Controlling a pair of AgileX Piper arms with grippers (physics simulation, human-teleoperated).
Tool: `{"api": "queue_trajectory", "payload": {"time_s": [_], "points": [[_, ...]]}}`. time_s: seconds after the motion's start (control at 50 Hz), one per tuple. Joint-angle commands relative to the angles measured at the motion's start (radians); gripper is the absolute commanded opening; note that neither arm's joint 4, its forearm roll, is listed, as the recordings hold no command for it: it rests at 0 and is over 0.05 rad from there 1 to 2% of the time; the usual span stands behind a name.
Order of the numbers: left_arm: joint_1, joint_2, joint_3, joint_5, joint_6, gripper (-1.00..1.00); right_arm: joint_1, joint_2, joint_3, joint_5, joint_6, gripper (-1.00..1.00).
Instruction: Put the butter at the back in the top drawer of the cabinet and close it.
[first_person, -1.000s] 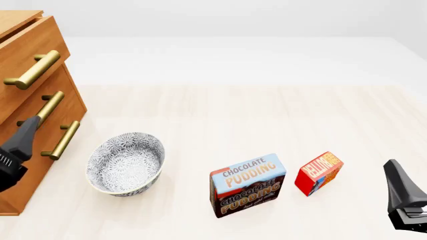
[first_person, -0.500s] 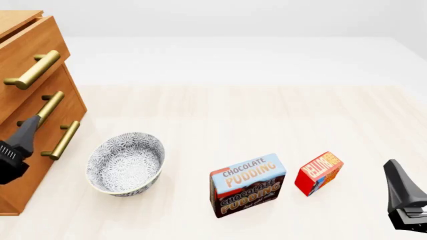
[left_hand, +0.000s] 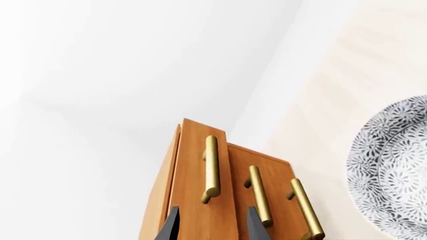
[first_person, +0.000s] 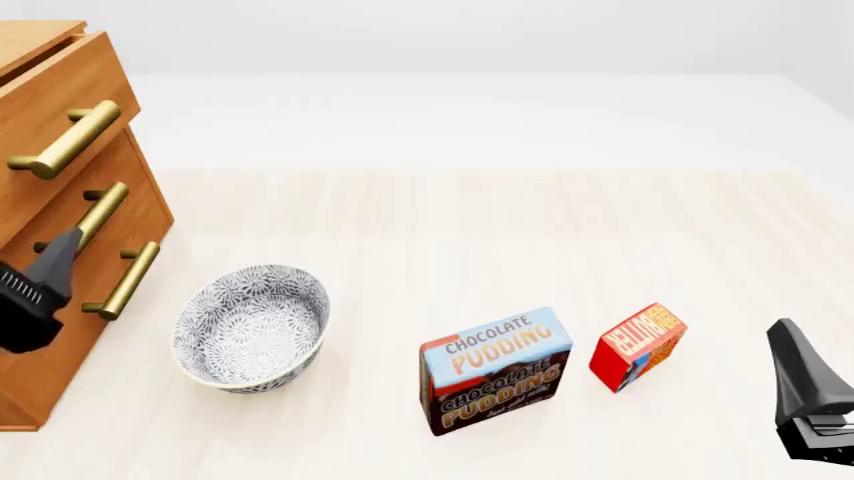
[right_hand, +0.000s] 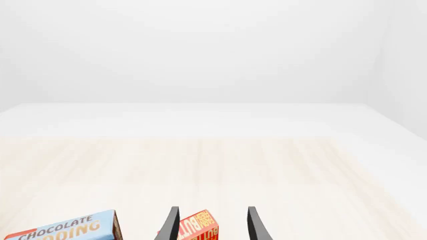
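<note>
We are holding our left gripper (left_hand: 211, 225) open and empty before the cabinet (first_person: 40, 120), its top drawer (first_person: 60, 95) standing shut. Our right gripper (right_hand: 211, 224) is hovering open, empty, near the butter (first_person: 638, 346), right of the pudding box (first_person: 497, 368).

**Readable print on the two boxes**

You can read "CHOCOLATE PUDDING" in white on the blue top band of the pudding box (first_person: 497, 370), and again in large orange letters on its brown front. The butter (first_person: 639, 346) carries orange-yellow lettering turned on its side; you cannot make out the full word
</note>
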Motion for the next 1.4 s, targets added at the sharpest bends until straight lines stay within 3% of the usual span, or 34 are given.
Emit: {"api": "queue_trajectory", "payload": {"time_s": [0.02, 1.4], "points": [[0.011, 0.024, -0.008, -0.011, 0.000, 1.00, 0.000, 0.000, 0.000, 0.000, 0.000, 1.00], [0.061, 0.198, -0.009, -0.162, 0.041, 1.00, 0.000, 0.000, 0.000, 0.000, 0.000, 1.00]]}}
